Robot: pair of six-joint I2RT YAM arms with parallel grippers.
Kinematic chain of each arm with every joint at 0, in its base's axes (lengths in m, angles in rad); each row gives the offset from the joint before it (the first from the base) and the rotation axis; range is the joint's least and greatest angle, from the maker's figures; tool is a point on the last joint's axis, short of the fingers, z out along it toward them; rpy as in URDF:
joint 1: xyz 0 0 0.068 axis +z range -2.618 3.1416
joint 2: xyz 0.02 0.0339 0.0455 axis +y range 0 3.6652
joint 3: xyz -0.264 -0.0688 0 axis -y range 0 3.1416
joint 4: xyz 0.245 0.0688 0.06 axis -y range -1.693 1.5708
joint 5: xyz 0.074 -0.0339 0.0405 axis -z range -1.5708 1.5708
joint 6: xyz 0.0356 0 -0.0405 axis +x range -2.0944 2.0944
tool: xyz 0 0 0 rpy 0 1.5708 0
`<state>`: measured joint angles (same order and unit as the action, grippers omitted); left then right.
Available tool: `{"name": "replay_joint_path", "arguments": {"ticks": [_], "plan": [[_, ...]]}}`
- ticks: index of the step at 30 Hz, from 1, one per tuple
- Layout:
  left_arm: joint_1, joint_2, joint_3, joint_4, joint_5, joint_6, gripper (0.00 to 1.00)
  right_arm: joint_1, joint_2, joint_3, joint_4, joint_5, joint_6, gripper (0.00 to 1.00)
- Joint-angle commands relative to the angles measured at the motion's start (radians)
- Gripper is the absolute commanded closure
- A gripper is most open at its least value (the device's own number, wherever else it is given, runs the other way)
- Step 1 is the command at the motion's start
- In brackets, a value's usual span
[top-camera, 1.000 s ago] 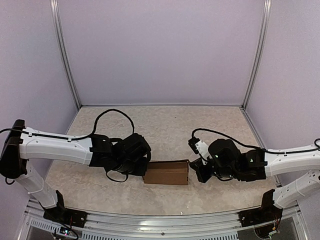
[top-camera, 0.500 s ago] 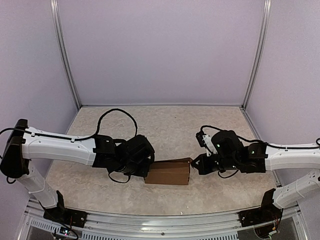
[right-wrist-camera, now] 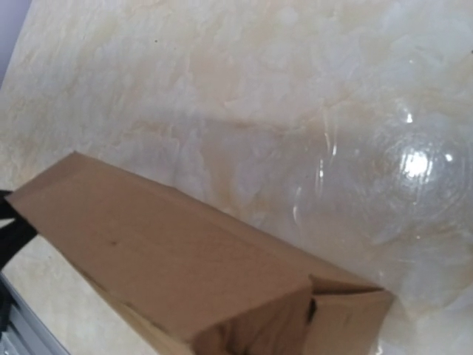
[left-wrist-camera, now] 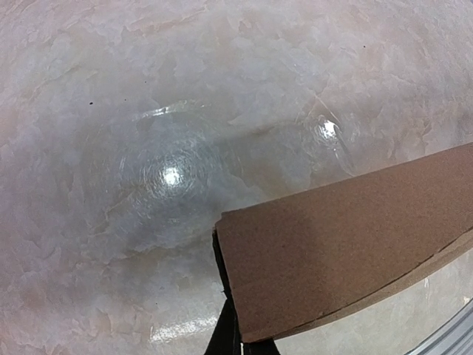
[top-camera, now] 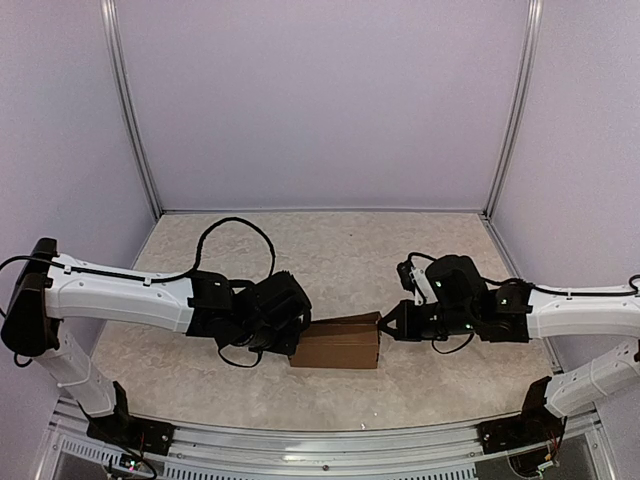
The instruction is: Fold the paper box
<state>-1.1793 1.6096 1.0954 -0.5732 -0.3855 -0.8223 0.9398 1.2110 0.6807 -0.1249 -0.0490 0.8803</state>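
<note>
The paper box (top-camera: 335,345) is a small oblong of plain brown cardboard lying on the table between the arms. My left gripper (top-camera: 291,340) is against its left end. In the left wrist view the dark fingertips (left-wrist-camera: 230,342) are closed together at the box's (left-wrist-camera: 347,237) end edge. My right gripper (top-camera: 385,324) tapers to a closed point touching the box's upper right corner. In the right wrist view the box (right-wrist-camera: 170,266) fills the lower frame, its near end has a loose flap (right-wrist-camera: 347,314), and my own fingers show at the left edge.
The tabletop (top-camera: 330,260) is pale marbled stone with lilac walls on three sides. A metal rail (top-camera: 320,445) runs along the near edge. The left arm's black cable (top-camera: 235,235) loops above the table.
My right gripper has turned at the box's right end. My left gripper and the box have shifted slightly right.
</note>
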Motion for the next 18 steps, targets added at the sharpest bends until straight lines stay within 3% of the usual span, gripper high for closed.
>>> {"name": "replay_joint_path", "arguments": {"ticks": [1,18], "plan": [[-0.011,0.038,-0.008,-0.062,0.020,0.005,1.00,-0.006,0.008,-0.027,0.051,-0.012,0.071,1.00],[-0.017,0.054,-0.009,-0.049,0.026,0.004,1.00,-0.007,-0.064,-0.066,0.120,0.041,0.204,1.00]]}}
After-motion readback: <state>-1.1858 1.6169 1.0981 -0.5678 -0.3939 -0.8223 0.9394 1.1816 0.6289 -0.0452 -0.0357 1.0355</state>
